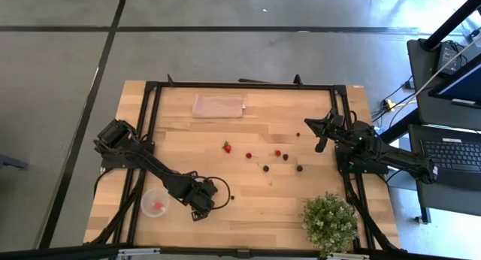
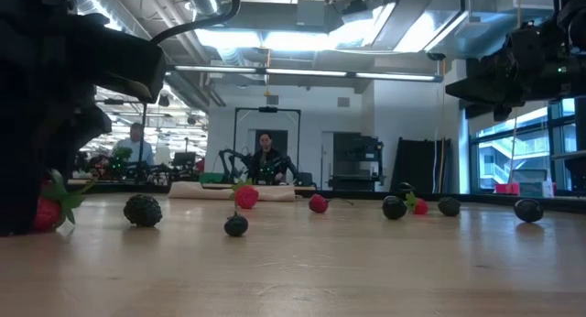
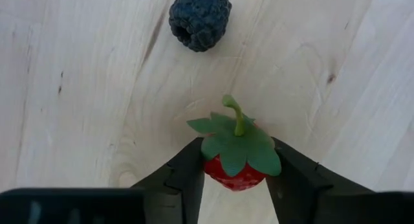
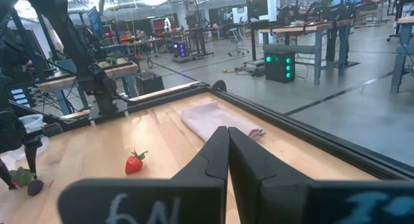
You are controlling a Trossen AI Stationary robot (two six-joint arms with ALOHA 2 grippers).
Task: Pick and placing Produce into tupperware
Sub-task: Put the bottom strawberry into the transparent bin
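Left gripper low over the table, just right of the tub, fingers clamped on a strawberry; a blackberry just beyond. One red fruit in the tub. Right gripper far from the tub, fingers pressed together, holding nothing

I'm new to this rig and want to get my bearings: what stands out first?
The left gripper, low near the table's front-left by the tupperware, has its jaws closed on a strawberry, with a dark berry just ahead. The right gripper waits shut, raised at the right edge.
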